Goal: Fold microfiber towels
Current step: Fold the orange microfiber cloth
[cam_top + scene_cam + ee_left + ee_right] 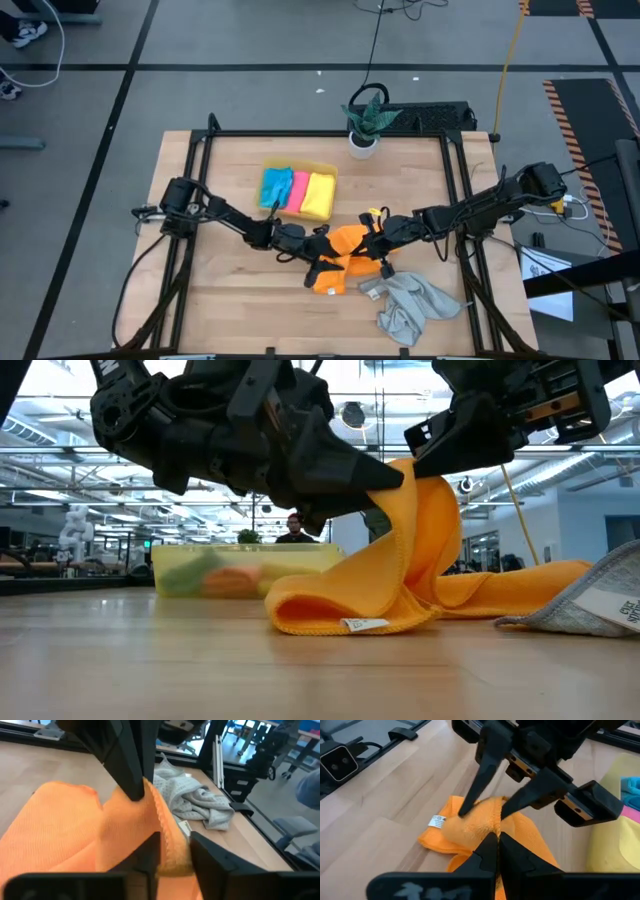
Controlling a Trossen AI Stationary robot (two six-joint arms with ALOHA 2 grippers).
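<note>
The orange towel (pixel 345 262) lies just below the frame's centre on the worktop (pixel 220 300), draped limp and light between both tools. The right tool (pixel 378 232) pinches its raised edge shut; the left tool (pixel 322 240) is half-closed around a fold. Soft cloth slips, so hems and corners look the safest hold.

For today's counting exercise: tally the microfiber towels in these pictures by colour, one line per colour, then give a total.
Orange towel: 1, held up between both grippers
Light grey towel: 1, crumpled on the table
Bright blue towel: 1, in the tray
Pink towel: 1, in the tray
Yellow towel: 1, in the tray
Total: 5
</note>
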